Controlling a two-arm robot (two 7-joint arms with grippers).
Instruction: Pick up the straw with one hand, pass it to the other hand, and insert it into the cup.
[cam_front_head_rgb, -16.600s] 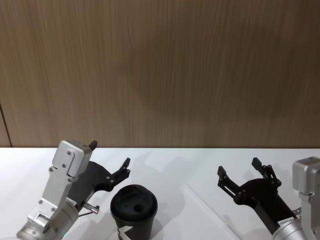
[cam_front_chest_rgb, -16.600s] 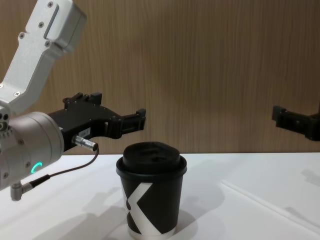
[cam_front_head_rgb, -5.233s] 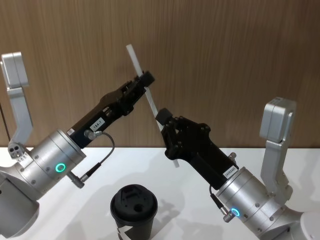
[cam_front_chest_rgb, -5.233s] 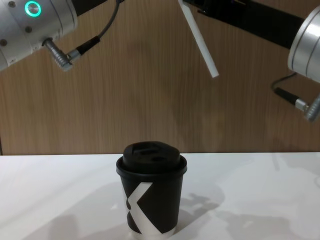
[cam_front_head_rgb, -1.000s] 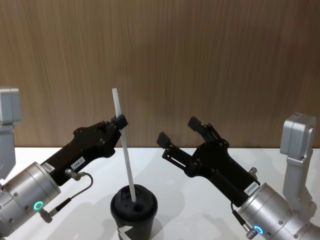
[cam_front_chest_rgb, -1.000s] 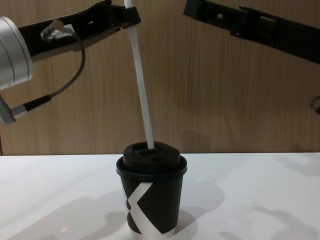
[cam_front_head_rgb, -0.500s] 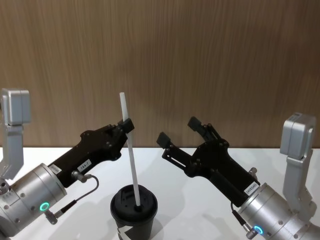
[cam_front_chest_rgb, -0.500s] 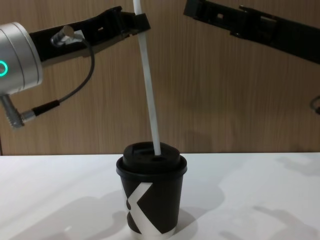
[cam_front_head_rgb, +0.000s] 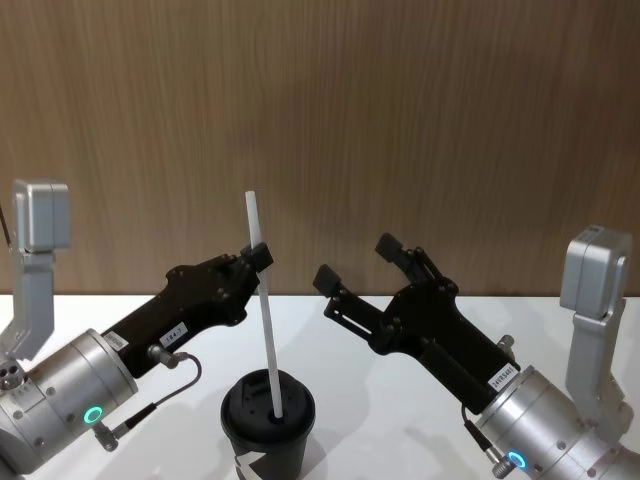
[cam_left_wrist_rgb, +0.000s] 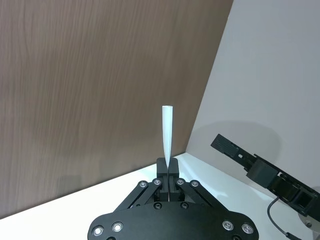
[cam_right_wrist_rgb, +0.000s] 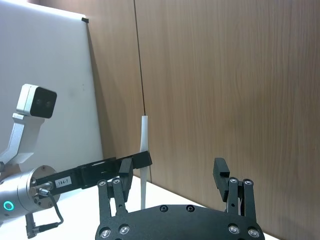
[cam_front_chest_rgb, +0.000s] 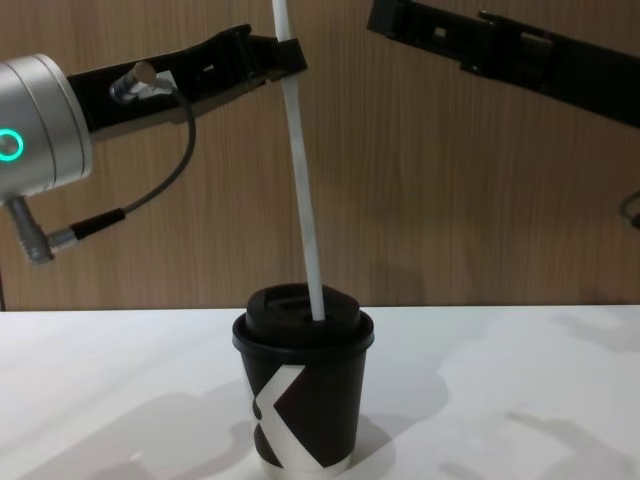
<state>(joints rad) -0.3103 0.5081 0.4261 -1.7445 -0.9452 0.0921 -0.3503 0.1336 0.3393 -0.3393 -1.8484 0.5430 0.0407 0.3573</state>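
Observation:
The black cup (cam_front_head_rgb: 245, 412) (cam_front_chest_rgb: 320, 420) with its domed lid stands on the white table near me. The white straw (cam_front_head_rgb: 266, 340) (cam_front_chest_rgb: 305, 190) rises nearly upright from the lid, its lower tip at the lid's opening; how deep it goes is hidden. My left gripper (cam_front_head_rgb: 258, 258) (cam_front_chest_rgb: 288, 52) (cam_left_wrist_rgb: 166, 169) is shut on the straw's upper part, well above the cup. My right gripper (cam_front_head_rgb: 356, 259) (cam_right_wrist_rgb: 172, 170) hovers open to the right of the straw, apart from it, holding nothing.
A wood-panel wall (cam_front_head_rgb: 420, 130) stands close behind the white table (cam_front_chest_rgb: 520, 400). The right arm's black finger (cam_front_chest_rgb: 450, 40) crosses the chest view's upper right, above the cup's height. A cable (cam_front_chest_rgb: 150, 195) hangs from the left wrist.
My left gripper has shifted slightly to the right with the straw, and the straw's tip has slid across the lid to its opening. The right arm has stayed still during this latest shift.

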